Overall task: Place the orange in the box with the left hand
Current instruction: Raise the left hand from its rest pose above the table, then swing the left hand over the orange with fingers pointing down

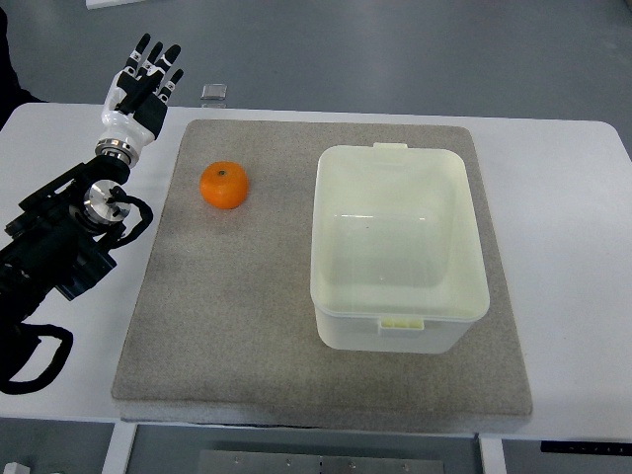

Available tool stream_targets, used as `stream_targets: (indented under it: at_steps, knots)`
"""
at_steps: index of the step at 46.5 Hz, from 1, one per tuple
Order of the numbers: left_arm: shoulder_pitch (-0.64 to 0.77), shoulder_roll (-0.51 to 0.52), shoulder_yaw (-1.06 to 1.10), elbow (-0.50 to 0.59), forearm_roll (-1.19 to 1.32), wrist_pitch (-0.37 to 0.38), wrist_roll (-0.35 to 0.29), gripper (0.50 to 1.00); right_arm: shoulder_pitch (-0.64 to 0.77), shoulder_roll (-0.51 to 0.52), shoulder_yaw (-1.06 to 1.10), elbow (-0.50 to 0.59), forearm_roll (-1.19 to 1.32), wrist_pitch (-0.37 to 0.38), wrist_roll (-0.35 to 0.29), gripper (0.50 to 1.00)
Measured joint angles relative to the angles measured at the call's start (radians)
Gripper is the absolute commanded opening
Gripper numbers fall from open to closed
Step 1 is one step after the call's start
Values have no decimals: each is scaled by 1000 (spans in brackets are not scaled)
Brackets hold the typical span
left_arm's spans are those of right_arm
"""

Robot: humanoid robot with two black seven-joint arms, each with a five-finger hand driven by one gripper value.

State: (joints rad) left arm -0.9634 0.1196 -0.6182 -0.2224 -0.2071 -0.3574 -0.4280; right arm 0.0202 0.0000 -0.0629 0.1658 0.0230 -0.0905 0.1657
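Grey felt-like cloth makes up the mat point(247, 326) that covers most of the white table point(578, 257), and from the top view, my only view, its edges are plain: the far edge runs straight just short of the table's far rim, the near edge stops close to the table's near rim, and bare white strips flank it on both sides. The widest open stretch of mat lies on its left half, near me of the orange point(224, 185), where nothing stands. The box point(398, 247), pale and translucent with no lid on it, fills much of the right half, its rim just inside the mat's right border.

My left hand point(141, 87) is up at the far left corner of the table, off the mat, with its white shell showing at the wrist and the black fingers point(158, 67) straight and slightly fanned, pointing away from me; it holds nothing. The dark forearm runs back from it toward the lower left edge of the picture, cables looping beside it.

The orange sits on the mat's far left part, near my wrist but not touching it, and well apart from the box.

I count one orange, one box, one mat, and one small square object point(214, 93) on the floor beyond the table.
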Motion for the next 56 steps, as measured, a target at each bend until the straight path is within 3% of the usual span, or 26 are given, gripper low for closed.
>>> stream_targets:
  at_steps: [29,51,56]
  knots:
    - [-13,11,23,1,21,16,0,996,0,0,0,0,1,0,0,932]
    - [-144,104,289,-8,522,12,-2,988,0,0,0,0,0,0,0,932]
    - [-183,121,364,-10,674,10,-39,988,0,0,0,0,0,0,0,932]
